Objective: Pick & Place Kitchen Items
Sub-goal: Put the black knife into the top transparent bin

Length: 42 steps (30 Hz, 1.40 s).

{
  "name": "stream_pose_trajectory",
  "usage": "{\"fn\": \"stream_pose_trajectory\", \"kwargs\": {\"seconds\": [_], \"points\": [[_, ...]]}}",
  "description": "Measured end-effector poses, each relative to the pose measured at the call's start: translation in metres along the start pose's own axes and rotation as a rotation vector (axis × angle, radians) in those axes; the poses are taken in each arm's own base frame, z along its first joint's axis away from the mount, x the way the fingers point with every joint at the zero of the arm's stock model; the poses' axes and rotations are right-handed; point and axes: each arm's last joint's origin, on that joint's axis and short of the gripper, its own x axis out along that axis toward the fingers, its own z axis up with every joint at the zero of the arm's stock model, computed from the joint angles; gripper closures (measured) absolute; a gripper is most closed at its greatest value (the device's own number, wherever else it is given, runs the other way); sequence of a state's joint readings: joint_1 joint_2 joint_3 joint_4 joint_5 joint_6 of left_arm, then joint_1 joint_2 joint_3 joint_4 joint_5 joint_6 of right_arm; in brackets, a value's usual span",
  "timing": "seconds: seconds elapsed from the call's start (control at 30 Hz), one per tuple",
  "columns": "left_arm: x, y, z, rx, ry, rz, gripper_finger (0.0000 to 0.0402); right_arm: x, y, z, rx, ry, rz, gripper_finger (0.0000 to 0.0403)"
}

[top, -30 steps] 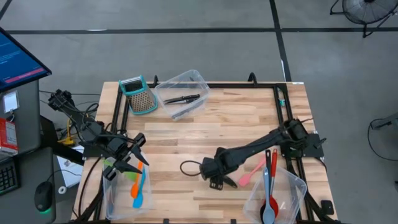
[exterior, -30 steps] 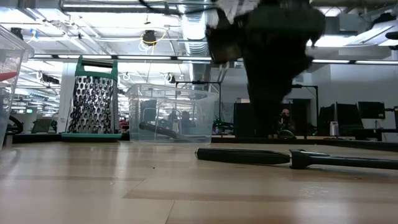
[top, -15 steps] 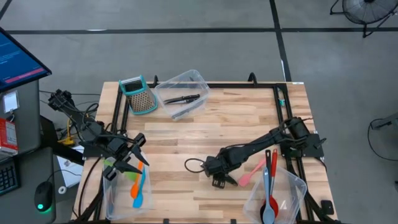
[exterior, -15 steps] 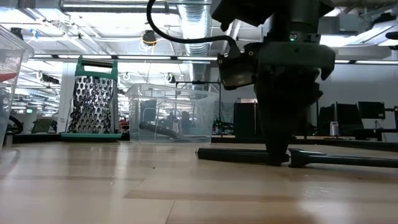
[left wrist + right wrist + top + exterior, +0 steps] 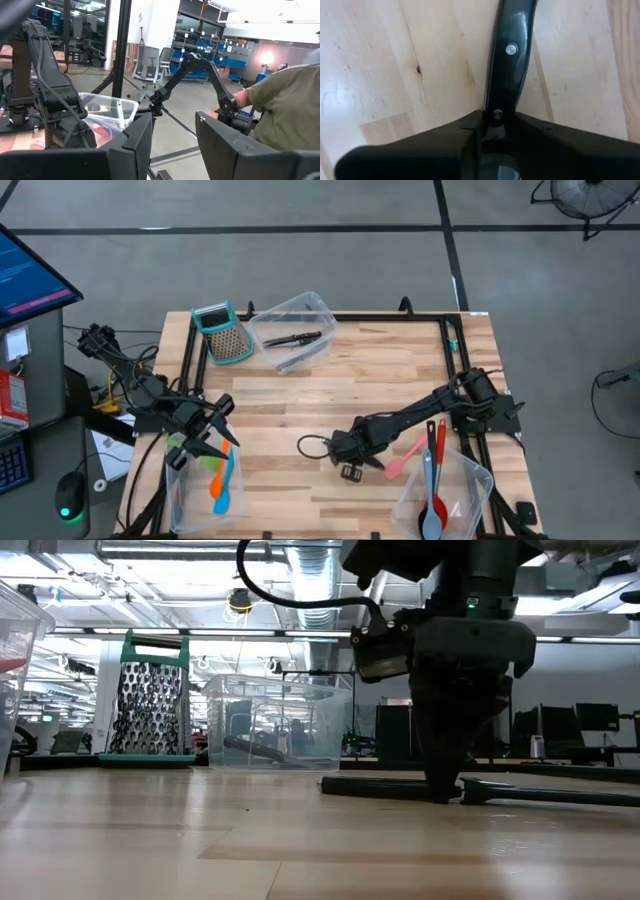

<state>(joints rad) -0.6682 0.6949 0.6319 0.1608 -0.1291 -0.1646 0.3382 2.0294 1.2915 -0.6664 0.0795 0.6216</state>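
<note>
Right claw [image 5: 352, 461] low at centre-right of the worktop [image 5: 380, 370], pinched on the black knife handle [image 5: 509, 65] (lift-ready); left claw [image 5: 222, 430] idle lower left, half-open, empty.

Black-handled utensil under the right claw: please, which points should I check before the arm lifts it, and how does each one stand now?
1. Right claw closed on the black-handled utensil, a finger on each side: ok.
2. Handle centred between the fingers: ok.
3. Working end of the utensil identified: cannot tell, the arm hides it from above.
4. Utensil off the table: not ok, it lies flat.
5. Pink spatula clear of the grip: ok, it lies apart.
6. Left claw out of the way: ok, it is open above the left tub.
</note>
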Motion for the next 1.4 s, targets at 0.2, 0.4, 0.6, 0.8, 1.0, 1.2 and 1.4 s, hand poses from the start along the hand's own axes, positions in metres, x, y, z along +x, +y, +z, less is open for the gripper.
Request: {"fn": "stream_pose_trajectory", "kwargs": {"seconds": [0.2,0.4,0.6,0.8,1.0,1.2,1.4], "points": [[0.000,0.000,0.000,0.000,0.000,0.000,0.0270,-0.023,0.003,0.015,-0.050,-0.126,-0.015,0.0343],[0.000,0.000,0.000,-0.001,-0.004,0.000,0.0270,-0.087,-0.002,0.029,-0.070,-0.348,0.070,0.0343],[0.000,0.000,0.000,0.000,-0.004,-0.001,0.0270,-0.182,-0.003,0.035,-0.145,-0.804,0.260,0.0343],[0.000,0.000,0.001,0.002,-0.005,0.000,0.0270,-0.263,0.001,0.021,-0.305,-1.251,0.427,0.0343],[0.000,0.000,0.000,0.002,-0.005,-0.001,0.0270,-0.297,0.011,0.010,-0.497,-1.492,0.647,0.0343],[0.000,0.000,0.000,0.002,-0.004,-0.001,0.0270,-0.307,0.022,0.001,-0.564,-1.573,0.764,0.0343],[0.000,0.000,0.000,0.002,-0.004,-0.001,0.0270,-0.311,0.027,-0.003,-0.652,-1.648,0.820,0.0343]]}}
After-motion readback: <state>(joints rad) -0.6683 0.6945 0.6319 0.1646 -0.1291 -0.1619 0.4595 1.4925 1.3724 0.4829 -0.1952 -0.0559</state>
